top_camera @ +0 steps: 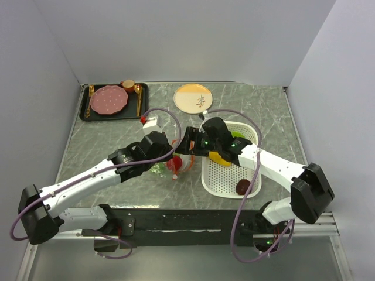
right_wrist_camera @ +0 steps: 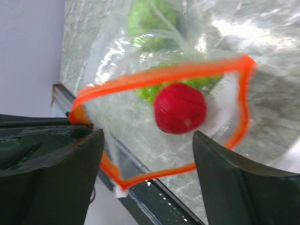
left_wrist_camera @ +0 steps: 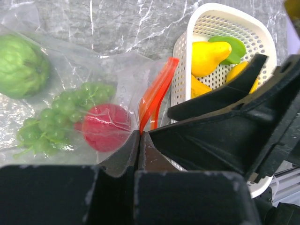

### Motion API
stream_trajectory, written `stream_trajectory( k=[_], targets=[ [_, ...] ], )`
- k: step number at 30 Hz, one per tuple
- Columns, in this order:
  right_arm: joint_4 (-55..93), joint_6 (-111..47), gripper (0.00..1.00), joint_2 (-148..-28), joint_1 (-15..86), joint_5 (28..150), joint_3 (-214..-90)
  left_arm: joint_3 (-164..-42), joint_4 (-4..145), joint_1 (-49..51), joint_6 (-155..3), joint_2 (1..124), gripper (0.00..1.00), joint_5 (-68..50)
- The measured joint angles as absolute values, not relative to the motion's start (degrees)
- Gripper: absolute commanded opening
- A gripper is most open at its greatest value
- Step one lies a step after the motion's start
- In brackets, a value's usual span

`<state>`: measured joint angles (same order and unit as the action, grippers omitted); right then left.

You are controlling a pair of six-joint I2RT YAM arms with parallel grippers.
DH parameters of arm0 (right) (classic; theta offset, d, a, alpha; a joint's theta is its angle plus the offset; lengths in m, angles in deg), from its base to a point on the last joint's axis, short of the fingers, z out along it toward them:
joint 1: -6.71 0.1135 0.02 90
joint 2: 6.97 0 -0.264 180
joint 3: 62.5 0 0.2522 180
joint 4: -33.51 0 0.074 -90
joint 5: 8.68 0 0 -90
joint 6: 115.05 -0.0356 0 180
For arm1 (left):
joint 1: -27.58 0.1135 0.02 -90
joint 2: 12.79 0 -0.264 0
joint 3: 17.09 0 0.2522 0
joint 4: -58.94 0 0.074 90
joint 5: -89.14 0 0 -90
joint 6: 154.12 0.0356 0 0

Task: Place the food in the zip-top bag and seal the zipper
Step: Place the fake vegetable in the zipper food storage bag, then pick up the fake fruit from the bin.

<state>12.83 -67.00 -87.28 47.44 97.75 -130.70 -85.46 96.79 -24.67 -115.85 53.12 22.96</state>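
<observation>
While the left gripper (left_wrist_camera: 140,133) has jaws clamped on the zipper (left_wrist_camera: 157,89), the right gripper (right_wrist_camera: 149,140) has jaws wide and empty, basket (top_camera: 225,186) at 3 o'clock of the zip-top bag (left_wrist_camera: 119,70).

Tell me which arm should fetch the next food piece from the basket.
Right. The right gripper is open and empty beside the basket; the left gripper is shut on the zipper, holding the bag open.

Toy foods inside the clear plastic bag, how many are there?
3: round green leafy piece deepest in, green grapes mid-bag, red ball nearest the orange-red zipper opening; crinkles might hide more.
</observation>
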Motion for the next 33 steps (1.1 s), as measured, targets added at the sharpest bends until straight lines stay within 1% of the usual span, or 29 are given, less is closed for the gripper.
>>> stream_trajectory(
  k=[7,10,13,19,25,33],
  targets=[
    [6.6,-65.9,0.84,-79.8,46.6,87.8,-130.1,-85.5,97.3,-24.7,-115.8,52.6,0.01,23.0],
    [3.2,-65.6,0.84,-76.1,44.2,82.5,-129.8,-85.5,97.2,-24.7,-115.9,52.6,0.01,23.0],
    [1.1,-64.1,0.85,-74.9,40.6,79.8,-128.0,-85.5,97.2,-24.7,-115.8,52.6,0.01,23.0],
    [-3.6,-57.2,0.87,-79.1,35.2,78.3,-125.4,-85.5,97.2,-24.7,-115.8,52.7,0.01,23.0],
    [-4.2,-50.3,0.88,-83.3,35.0,78.0,-125.3,-85.5,97.1,-24.7,-115.9,52.7,0.01,23.0],
    [-5.4,-44.6,0.87,-93.6,35.0,76.6,-127.7,-85.5,97.2,-24.7,-115.8,52.7,0.01,23.0]
  ],
)
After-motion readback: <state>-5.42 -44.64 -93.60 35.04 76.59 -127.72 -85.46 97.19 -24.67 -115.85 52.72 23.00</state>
